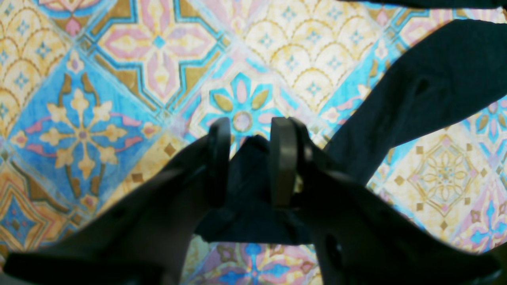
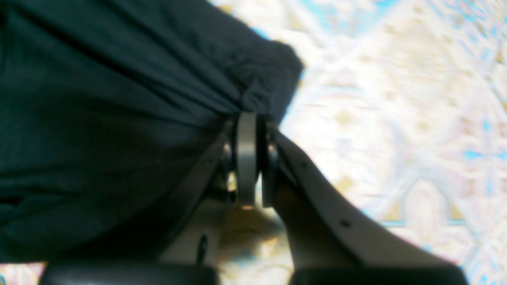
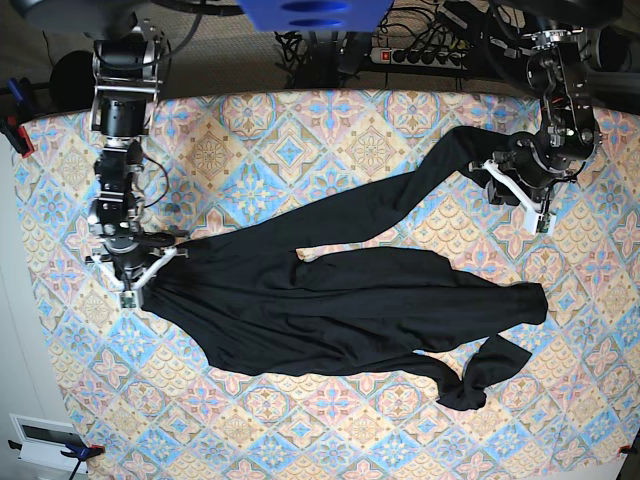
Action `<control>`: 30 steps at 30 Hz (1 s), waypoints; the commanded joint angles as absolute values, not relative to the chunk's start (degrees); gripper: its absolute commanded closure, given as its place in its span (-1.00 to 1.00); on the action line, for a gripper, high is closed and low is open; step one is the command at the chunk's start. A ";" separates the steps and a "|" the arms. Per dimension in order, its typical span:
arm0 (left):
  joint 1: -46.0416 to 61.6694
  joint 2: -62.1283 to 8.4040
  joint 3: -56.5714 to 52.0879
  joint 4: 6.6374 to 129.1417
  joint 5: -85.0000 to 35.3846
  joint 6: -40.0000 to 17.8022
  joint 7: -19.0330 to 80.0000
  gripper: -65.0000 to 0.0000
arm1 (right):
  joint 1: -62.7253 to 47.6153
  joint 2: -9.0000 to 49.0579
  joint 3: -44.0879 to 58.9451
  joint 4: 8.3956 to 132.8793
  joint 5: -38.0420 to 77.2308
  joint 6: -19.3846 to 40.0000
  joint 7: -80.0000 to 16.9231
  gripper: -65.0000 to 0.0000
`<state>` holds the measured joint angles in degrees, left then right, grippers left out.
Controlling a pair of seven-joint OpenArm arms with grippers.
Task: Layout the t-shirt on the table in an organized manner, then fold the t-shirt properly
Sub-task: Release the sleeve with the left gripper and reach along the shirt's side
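Observation:
The black t-shirt (image 3: 340,300) lies crumpled across the middle of the table (image 3: 300,130), and one long strip of it (image 3: 440,170) stretches toward the far right. There my left gripper (image 3: 492,170) hovers part open above the end of that strip. In the left wrist view black fabric (image 1: 251,186) lies on the table below the two parted fingers of the left gripper (image 1: 251,158), and more cloth (image 1: 435,87) trails off to the upper right. At the shirt's left edge, my right gripper (image 3: 140,285) is shut on a bunched fold (image 2: 261,79), its fingers (image 2: 247,158) pressed together.
Another twisted part of the shirt (image 3: 485,375) curls at the near right. Cables and a power strip (image 3: 420,55) lie beyond the table's far edge. A white box (image 3: 40,440) sits off the near left corner.

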<state>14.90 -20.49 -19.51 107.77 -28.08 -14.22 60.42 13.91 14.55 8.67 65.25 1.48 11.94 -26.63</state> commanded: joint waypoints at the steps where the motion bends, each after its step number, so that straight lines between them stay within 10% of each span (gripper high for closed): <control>1: 14.55 -21.23 -19.82 108.70 -28.44 -14.37 59.38 0.46 | 14.73 15.16 10.15 66.51 1.63 12.35 -25.19 1.00; 30: -5.85 -20.97 -14.46 90.07 -28.35 -14.02 59.21 0.45 | 9.71 15.08 26.07 68.53 9.71 20.70 -27.03 1.00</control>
